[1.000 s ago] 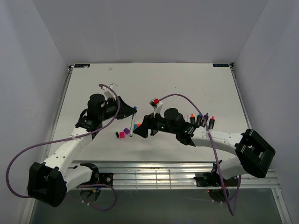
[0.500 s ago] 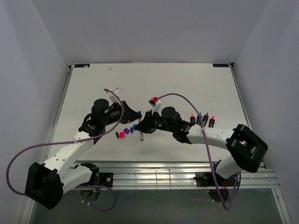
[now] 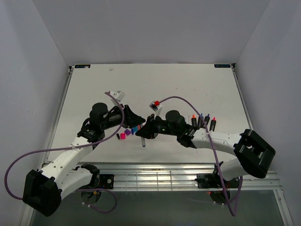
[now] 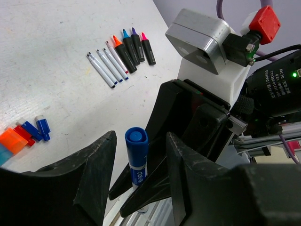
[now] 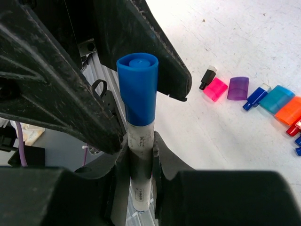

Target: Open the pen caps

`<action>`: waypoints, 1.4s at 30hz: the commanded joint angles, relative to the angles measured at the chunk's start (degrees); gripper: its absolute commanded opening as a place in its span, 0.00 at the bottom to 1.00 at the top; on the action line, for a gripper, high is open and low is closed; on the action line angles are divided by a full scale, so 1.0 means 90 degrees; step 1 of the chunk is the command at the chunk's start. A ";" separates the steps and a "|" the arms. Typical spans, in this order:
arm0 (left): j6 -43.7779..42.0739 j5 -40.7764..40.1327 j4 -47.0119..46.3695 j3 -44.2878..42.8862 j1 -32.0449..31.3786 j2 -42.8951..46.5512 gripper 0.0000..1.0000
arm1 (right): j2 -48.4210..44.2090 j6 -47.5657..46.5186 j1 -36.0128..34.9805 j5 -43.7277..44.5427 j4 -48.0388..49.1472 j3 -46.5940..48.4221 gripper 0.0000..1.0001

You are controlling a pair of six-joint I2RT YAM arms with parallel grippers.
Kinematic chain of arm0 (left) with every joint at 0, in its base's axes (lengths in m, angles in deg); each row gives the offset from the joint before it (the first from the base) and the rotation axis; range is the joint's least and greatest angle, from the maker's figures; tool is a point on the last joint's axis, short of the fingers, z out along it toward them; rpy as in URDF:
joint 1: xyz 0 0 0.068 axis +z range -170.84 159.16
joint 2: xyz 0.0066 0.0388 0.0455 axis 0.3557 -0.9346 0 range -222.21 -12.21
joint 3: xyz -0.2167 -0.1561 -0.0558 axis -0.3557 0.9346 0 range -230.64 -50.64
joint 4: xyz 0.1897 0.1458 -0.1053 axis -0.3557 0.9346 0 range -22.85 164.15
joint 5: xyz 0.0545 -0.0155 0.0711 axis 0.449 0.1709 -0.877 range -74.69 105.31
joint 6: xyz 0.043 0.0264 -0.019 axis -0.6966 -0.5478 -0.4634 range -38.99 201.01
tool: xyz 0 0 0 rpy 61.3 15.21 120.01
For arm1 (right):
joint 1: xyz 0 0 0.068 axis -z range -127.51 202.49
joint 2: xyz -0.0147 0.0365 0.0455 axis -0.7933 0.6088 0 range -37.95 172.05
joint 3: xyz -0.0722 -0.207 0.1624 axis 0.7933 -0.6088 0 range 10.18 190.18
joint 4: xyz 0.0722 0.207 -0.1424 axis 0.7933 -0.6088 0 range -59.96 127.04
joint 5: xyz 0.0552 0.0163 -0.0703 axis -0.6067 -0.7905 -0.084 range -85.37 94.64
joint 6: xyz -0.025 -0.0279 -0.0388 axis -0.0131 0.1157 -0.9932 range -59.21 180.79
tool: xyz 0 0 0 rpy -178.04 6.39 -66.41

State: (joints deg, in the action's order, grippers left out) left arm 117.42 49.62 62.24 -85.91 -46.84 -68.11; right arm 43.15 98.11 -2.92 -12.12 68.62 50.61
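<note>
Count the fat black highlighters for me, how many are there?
4, lying side by side in one row: orange-tipped, blue-tipped, purple-tipped, pink-tipped. More may be hidden.

Robotics lab bench, plain white enclosure walls (image 3: 150,28), white table (image 3: 188,84), aluminium mounting rails (image 3: 155,172)

Bare pens and highlighters on a white surface (image 3: 188,84).
Four black highlighter bodies (image 4: 126,56) lie side by side, their orange, blue, purple and pink tips bare, with several thin white pen barrels (image 4: 110,66) in a row just beside them. One more white barrel (image 5: 141,136) stands upright, held off the surface.
</note>
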 commanded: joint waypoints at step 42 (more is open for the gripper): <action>-0.0069 -0.2024 0.2212 -0.1062 0.1629 0.0254 0.00 | -0.1003 -0.1501 0.0815 -0.0168 -0.1597 -0.0614 0.08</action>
State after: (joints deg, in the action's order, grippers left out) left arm 121.28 34.67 78.90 -96.97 -32.08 -68.15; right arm 36.11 84.73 3.68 3.05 43.11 46.85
